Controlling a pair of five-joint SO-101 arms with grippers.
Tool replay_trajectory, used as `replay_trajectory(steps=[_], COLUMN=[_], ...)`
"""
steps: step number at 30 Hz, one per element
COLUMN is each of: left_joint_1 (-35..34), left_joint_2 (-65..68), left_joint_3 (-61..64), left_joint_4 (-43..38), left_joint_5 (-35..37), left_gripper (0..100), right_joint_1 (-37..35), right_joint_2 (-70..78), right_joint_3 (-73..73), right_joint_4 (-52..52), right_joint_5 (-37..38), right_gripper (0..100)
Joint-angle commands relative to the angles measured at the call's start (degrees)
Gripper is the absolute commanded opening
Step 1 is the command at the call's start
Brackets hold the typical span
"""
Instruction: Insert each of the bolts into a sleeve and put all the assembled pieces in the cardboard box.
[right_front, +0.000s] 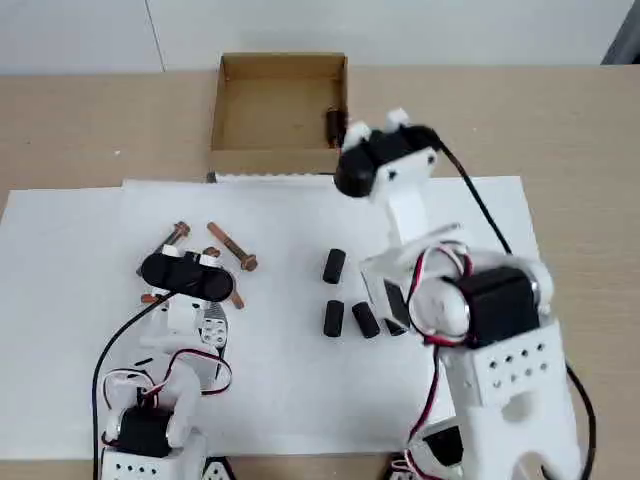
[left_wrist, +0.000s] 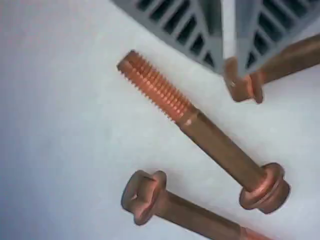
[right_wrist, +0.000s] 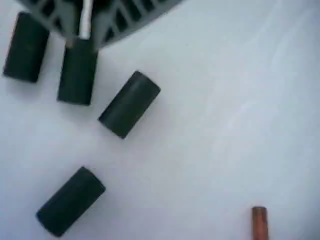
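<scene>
Where the white sheet (right_front: 80, 330) covers the table (right_front: 60, 120) at the near left, the left arm (right_front: 188, 325) stands over a loose cluster of copper-coloured bolts (right_front: 232, 248). The left wrist view shows the left gripper (left_wrist: 230, 67) with its fingers (left_wrist: 175, 25) pressed almost together. Only a thin slit remains between them, and nothing sits in the slit. One bolt (left_wrist: 285, 57) runs under a finger, with its flanged head just beside the fingertips. A second bolt (left_wrist: 210, 137) lies flat on the sheet nearby. A third bolt (left_wrist: 170, 205) lies apart from it, roughly parallel, with its head at the opposite end.

Farther back, the cardboard box (right_front: 270, 110) sits open just beyond the far edge of the sheet. A dark piece (right_front: 335, 122) rests inside it against the right wall.

Right of the bolts, four black sleeves (right_front: 334, 266) lie on the sheet, each separate from the others. The right arm (right_front: 480, 310) rises from the near right and bends over the rightmost of them. In the right wrist view, the right gripper (right_wrist: 82, 37) has its fingers closed to a narrow slit, with the tips at the end of one sleeve (right_wrist: 77, 75). Contact between the tips and this sleeve cannot be determined. A bolt end (right_wrist: 259, 222) shows well apart from the sleeves.
</scene>
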Motion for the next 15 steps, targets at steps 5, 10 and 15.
replay_trajectory(steps=[5,10,15], left_joint_1=[-0.4,-0.4,-0.4], left_joint_2=[-0.7,-0.7,-0.7], left_joint_3=[-0.2,-0.2,-0.2], left_joint_4=[0.3,0.3,0.3], left_joint_5=[0.0,0.0,0.1], left_gripper=[1,1,1], right_joint_1=[0.1,0.0,0.1], right_joint_2=[-6.1,-5.8,-5.8], right_joint_3=[17.0,25.0,31.8], right_joint_4=[-6.1,-12.4,-18.9], right_joint_5=[-2.7,-2.5,-2.5], right_gripper=[0.4,0.4,0.5])
